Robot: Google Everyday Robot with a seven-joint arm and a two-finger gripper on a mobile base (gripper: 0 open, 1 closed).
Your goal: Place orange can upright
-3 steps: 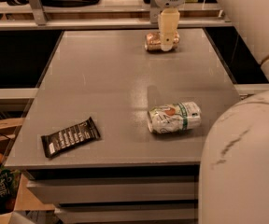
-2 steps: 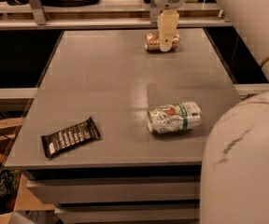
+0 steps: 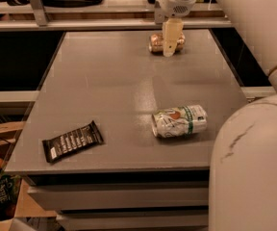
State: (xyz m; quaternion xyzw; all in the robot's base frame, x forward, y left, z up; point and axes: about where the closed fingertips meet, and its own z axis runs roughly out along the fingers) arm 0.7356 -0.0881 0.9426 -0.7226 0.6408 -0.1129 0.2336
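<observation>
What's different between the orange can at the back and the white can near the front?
The orange can is copper-coloured; the white can has a green band. The orange can lies at the far edge of the table, at the end effector; the white can lies nearer, untouched. Both lie on their sides.

A robot test area in a lab or office is suggested, not a home. A plain grey table (image 3: 105, 90) is set on stacked flat tiers, with a metal shelf rail (image 3: 81, 24) behind it and cardboard boxes (image 3: 4, 201) (printed snack packs are stuffed in them) kept on the floor at the left. The gripper (image 3: 171, 43) is seen at the table's far edge, at the orange can (image 3: 155, 42).
</observation>
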